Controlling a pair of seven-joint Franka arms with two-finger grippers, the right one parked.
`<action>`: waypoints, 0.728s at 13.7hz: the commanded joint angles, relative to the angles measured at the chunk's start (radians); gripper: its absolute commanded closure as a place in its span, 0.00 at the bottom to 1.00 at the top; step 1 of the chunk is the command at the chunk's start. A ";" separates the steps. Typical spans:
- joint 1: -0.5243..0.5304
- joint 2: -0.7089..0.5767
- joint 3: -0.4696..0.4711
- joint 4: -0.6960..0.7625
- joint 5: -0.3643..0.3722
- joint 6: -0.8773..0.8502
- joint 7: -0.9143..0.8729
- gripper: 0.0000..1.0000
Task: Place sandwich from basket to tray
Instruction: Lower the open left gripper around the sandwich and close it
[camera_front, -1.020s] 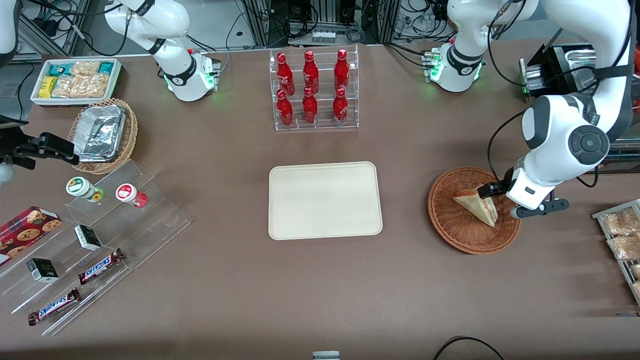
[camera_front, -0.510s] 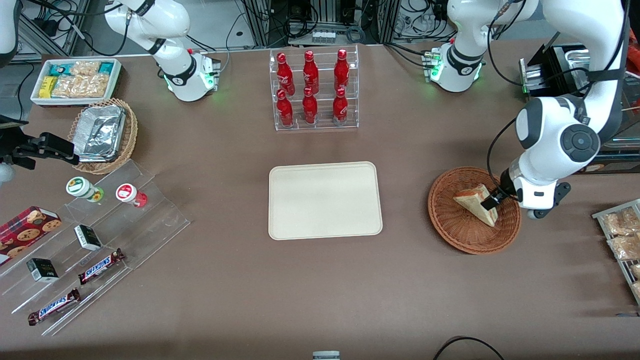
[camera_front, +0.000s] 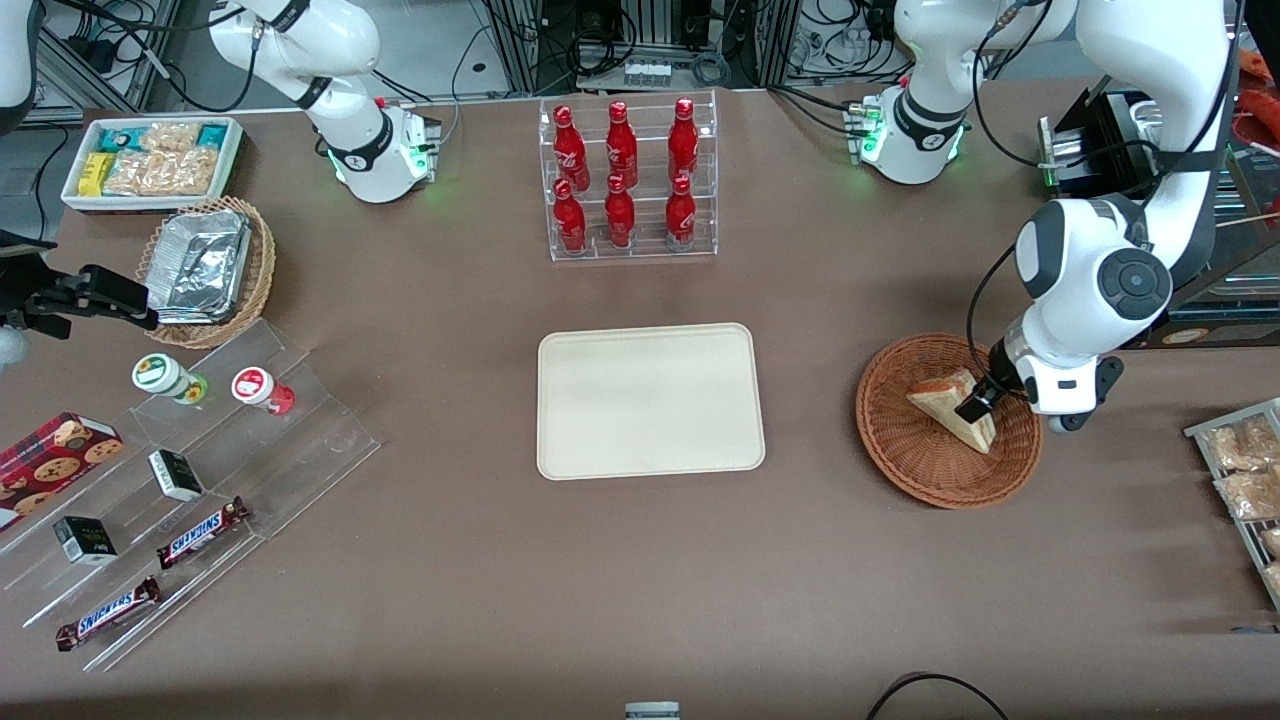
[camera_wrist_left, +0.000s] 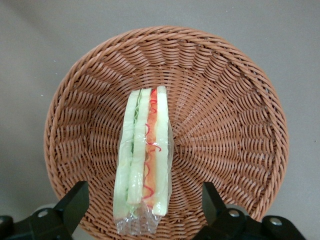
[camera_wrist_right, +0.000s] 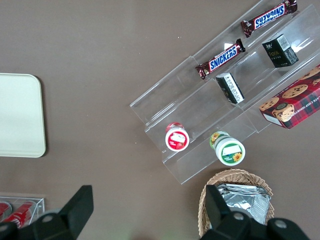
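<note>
Fingers spread apart astride sandwich lying in basket, tray bare.

Table: brown, flat, carried everything.
Claw: hung low over the basket, fingers spread either side of the sandwich.
Basket: on the table, directly under the claw.
Tray: lay flat, well apart from the claw, toward the parked arm's end.
Bottle rack: stood farther from the front camera than the tray.
Clear steps: far from the claw, at the parked arm's end.
Foil basket: near the steps.
White bin: just beside the foil basket.
</note>
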 joint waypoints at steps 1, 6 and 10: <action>-0.005 0.014 -0.002 -0.041 0.003 0.077 -0.024 0.00; -0.003 0.042 -0.003 -0.079 0.003 0.148 -0.024 0.00; -0.002 0.045 -0.003 -0.104 -0.011 0.174 -0.030 0.52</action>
